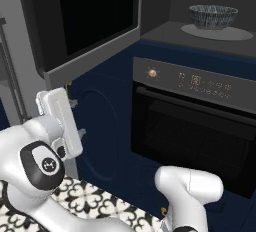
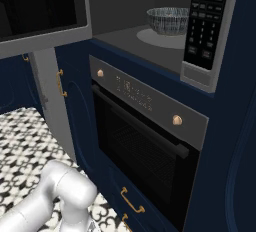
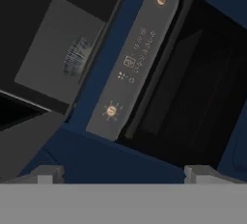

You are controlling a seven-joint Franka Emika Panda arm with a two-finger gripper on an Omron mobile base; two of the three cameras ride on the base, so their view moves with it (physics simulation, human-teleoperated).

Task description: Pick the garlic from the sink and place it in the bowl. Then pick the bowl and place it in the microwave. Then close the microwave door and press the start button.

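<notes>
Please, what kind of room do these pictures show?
Most likely a home kitchen: a built-in microwave with its microwave door open and a bowl inside, a black oven below it, dark blue cabinets and a patterned tile floor.

The bowl rim hides any garlic inside.

the black oven is seen tilted, its grey control panel bearing two copper knobs; the bowl is seen inside the microwave cavity.
</notes>
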